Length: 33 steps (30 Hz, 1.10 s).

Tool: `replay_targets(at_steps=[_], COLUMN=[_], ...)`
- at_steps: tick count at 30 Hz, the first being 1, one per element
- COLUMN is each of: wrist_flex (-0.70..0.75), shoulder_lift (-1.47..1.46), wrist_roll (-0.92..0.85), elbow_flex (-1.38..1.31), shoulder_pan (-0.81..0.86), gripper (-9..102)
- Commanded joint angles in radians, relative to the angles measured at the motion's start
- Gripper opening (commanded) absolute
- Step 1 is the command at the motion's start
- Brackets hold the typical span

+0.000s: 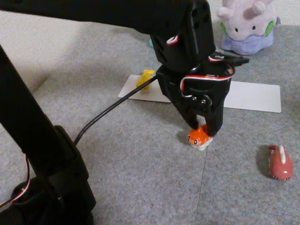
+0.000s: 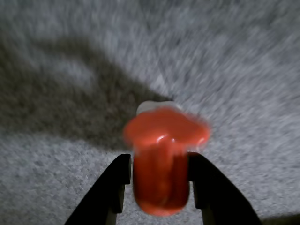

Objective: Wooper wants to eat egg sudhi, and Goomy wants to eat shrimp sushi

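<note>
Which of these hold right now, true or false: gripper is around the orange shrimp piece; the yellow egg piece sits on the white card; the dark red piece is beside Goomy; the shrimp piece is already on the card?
1. The gripper has its fingers on either side of the shrimp sushi. True.
2. The egg sudhi sits at the white card's left end in the fixed view. True.
3. The dark red figure lies beside Goomy. False: it lies alone on the grey carpet, far nearer the camera.
4. The shrimp sushi is on the card. False: it is over the carpet.

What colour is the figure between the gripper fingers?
Bright orange with white underside, clearest in the fixed view: shrimp sushi.
</note>
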Motion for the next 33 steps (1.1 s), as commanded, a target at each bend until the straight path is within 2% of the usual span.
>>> replay_targets(at_steps=[1,10,16,27,33], wrist_flex=[-0.008,-0.034,-0.066,-0.061,-0.069], shoulder_lift=[0.005,-0.002,-0.006,-0.003,0.176], wrist_roll=[-0.011,-0.012,-0.014,-0.035,-0.038], elbow_flex=[-0.009,-0.009,-0.009,-0.026,-0.028], shoulder_pan=[0.023,0.041,0.040,0.038,0.020], gripper=[14,14,4,2,2])
